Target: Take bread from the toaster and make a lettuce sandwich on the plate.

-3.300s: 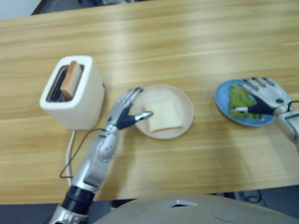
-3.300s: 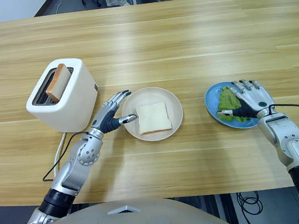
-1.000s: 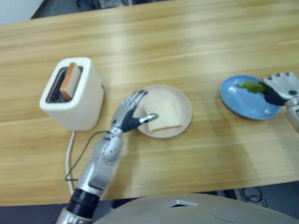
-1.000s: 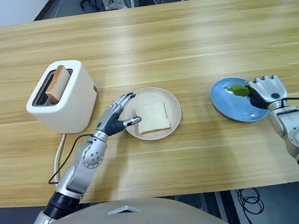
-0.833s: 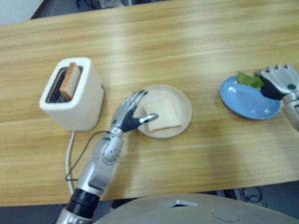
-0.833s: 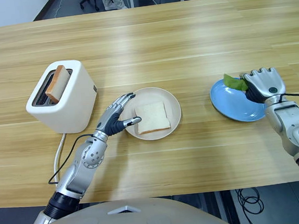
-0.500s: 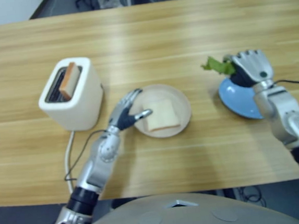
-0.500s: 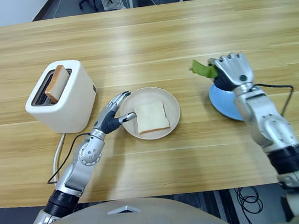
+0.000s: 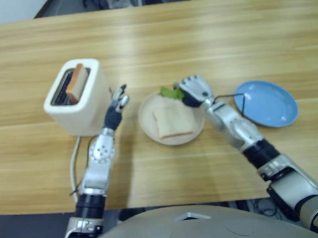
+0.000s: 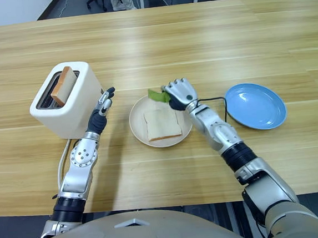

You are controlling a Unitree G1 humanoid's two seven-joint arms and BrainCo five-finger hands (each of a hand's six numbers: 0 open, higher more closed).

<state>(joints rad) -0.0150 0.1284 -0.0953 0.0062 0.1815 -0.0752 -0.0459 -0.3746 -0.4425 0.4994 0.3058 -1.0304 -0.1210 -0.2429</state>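
While the wooden table (image 10: 196, 38) spans the whole scene, the white toaster (image 10: 72, 112) is the largest item on it, at 9 o'clock from the beige plate (image 10: 137, 121). One browned slice (image 10: 62, 85) stands upright in a toaster slot, its top edge above the rim. A white cord (image 10: 61, 161) runs from the toaster base toward 6 o'clock, beside the left forearm. The blue plate (image 10: 255, 106) lies at 3 o'clock from the beige plate, well apart from it. A pale bread slice (image 10: 162, 124) lies flat at the centre of the beige plate.

The left hand (image 10: 101, 112) sits between the toaster and the beige plate, fingers extended and holding nothing, just beside the toaster wall. The right hand (image 10: 180, 94) is over the 1 o'clock rim of the beige plate, fingers curled around the lettuce (image 10: 157, 95). The lettuce is a small, crumpled green leaf projecting from the hand toward 9 o'clock, above the plate's 12 o'clock edge and clear of the bread slice.
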